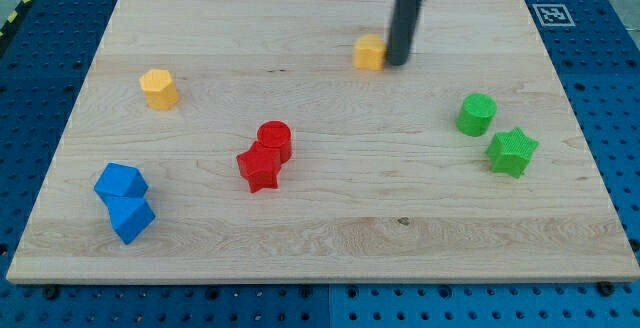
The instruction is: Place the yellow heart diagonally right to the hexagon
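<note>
The desk (330, 238), a pale wooden board on a blue perforated base, is wide. The yellow heart (369, 53) sits far to the view's right of the yellow hexagon (159, 88) and slightly higher. I carry no hand to open or close. My tip (397, 63) touches the heart's far side from the hexagon. An off-centre push could spin the heart away or overshoot into the hexagon. The red cylinder (275, 139) and red star (259, 169) lie below-right of the hexagon, near the path.

No readable text; only a fiducial-like marker (551, 13), perhaps on the board (320, 238).
</note>
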### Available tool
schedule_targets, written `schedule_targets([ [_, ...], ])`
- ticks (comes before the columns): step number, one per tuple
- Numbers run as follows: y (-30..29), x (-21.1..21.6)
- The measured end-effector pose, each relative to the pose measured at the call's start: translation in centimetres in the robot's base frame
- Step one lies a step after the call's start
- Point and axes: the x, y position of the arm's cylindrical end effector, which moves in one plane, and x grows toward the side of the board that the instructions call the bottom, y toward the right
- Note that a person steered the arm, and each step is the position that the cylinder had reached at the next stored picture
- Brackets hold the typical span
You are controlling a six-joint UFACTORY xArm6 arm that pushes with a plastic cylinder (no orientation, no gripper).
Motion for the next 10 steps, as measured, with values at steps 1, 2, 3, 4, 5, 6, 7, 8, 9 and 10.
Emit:
schedule_targets([
  [1,-3.0,0.0],
  [2,0.9,0.0],
  [3,1.2,-0.3],
  [4,-6.0,-0.3],
  [5,-11.8,-0.3],
  [6,-11.8,-0.3],
  [7,-7.6,-0.7],
  [8,-8.2,-2.8],
  [9,-13.3,-3.2],
  [10,-19.6,-1.5],
])
